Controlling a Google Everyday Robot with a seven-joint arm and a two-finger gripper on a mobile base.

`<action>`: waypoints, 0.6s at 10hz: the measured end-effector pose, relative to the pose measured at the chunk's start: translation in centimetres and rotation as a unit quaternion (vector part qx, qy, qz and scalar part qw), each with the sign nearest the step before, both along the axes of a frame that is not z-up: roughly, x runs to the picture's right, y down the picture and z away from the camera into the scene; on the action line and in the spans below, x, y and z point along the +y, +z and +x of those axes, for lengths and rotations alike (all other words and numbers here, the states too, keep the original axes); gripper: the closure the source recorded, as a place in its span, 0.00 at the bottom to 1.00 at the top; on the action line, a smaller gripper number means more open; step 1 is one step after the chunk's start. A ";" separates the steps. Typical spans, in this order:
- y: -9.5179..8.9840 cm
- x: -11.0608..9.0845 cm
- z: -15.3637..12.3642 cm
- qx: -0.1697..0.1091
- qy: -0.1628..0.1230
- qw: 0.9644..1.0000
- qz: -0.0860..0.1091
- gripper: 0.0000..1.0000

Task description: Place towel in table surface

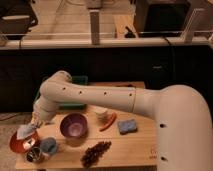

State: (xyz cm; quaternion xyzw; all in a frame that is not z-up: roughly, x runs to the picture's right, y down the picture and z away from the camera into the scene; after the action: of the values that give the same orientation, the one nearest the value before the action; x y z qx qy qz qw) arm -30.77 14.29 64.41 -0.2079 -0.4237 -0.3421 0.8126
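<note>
The towel (pixel 27 132) is a small pale blue-white cloth at the table's left edge, bunched just over a red bowl (pixel 21 144). My gripper (pixel 34 123) is right above the towel, at the end of the white arm (pixel 100 97) that reaches across the table from the right. It is shut on the towel's top, and the cloth hangs down from it onto the bowl's rim. The wooden table surface (pixel 135 145) lies beneath.
A purple bowl (pixel 74 125) stands just right of the gripper. A blue object (pixel 48 145) and a metal cup (pixel 33 155) are at the front left. Grapes (pixel 95 153), a red chili (pixel 108 121), a blue sponge (pixel 127 126), a white cup (pixel 100 113) and a green tray (pixel 76 96) are also there.
</note>
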 end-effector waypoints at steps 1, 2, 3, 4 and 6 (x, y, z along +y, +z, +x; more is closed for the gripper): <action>-1.6 -1.0 0.7 0.002 0.008 1.000 0.009 1.00; -2.2 -1.4 1.0 0.003 0.012 1.000 0.014 1.00; -2.3 -1.4 1.1 0.003 0.013 1.000 0.015 1.00; -2.3 -1.5 1.0 0.002 0.015 1.000 0.015 1.00; -1.2 -1.7 0.9 0.002 0.020 1.000 0.011 1.00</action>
State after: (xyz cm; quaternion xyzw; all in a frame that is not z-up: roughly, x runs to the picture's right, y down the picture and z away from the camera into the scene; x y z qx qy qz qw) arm -29.91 12.60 63.17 -0.1915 -0.4222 -0.3298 0.8224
